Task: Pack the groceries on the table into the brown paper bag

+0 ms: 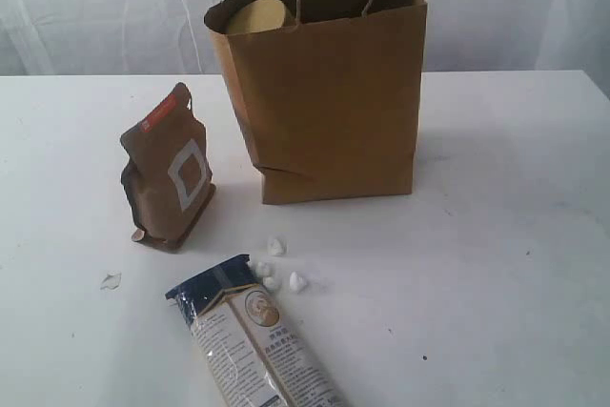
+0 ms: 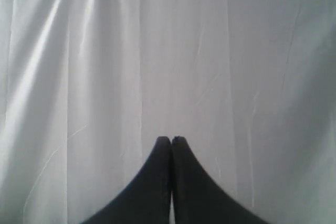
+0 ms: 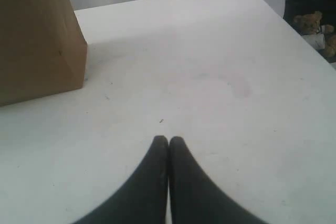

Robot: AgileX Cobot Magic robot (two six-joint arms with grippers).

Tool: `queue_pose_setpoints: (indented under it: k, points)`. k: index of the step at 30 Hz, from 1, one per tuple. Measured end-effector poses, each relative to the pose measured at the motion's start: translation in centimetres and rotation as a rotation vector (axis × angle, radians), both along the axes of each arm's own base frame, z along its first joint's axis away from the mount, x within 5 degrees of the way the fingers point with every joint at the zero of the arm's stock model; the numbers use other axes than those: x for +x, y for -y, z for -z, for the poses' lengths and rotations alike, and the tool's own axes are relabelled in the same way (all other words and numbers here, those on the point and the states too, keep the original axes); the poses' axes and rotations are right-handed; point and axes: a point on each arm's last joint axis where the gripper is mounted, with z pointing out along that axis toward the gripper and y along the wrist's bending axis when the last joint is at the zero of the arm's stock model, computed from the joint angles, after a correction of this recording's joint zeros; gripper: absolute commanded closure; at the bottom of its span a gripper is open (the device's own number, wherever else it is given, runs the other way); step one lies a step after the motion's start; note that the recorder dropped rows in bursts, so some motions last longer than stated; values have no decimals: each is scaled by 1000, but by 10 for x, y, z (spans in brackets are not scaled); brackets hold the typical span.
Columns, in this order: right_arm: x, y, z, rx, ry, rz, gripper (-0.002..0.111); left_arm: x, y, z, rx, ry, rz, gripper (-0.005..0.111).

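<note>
brown paper bag (image 1: 334,111): we saw it upright, far centre of table (image 1: 496,235), tan lid (image 1: 255,14) at its mouth
pouch (image 1: 167,173): stood left of bag
noodle packet (image 1: 253,340): lay near edge, white lumps (image 1: 276,269) just beyond
left gripper (image 2: 171,139): tips pressed together, empty
right gripper (image 3: 168,139): tips pressed together, empty, over table

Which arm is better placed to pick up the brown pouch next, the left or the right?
Probably left: the brown pouch stands left of the paper bag, on that arm's side. Near the right hand no groceries show.
</note>
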Motion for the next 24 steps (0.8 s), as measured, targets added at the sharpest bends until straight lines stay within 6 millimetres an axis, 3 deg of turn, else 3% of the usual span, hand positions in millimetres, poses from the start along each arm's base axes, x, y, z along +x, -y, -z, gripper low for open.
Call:
queue_pose_setpoints:
  k: [3, 5, 10, 12, 16, 19, 22, 24]
  points:
    - [0, 0, 0, 0, 0, 0, 108, 39, 9, -15, 127, -229, 59, 107]
    - [0, 0, 0, 0, 0, 0, 108, 71, 16, -11, 195, -524, 145, 107]
    - [0, 0, 0, 0, 0, 0, 108, 128, 26, 33, 202, -1233, 356, 107]
    - [0, 0, 0, 0, 0, 0, 108, 141, 31, 44, 147, -1348, 421, 107]
    - [0, 0, 0, 0, 0, 0, 108, 154, 44, 51, 95, -1362, 583, 94]
    - [0, 0, 0, 0, 0, 0, 108, 157, 56, 52, 178, -1299, 762, 68]
    - [0, 0, 0, 0, 0, 0, 108, 158, 69, 48, 281, -1175, 951, 33]
    - [0, 0, 0, 0, 0, 0, 108, 158, 75, 45, 314, -1096, 1043, 18]
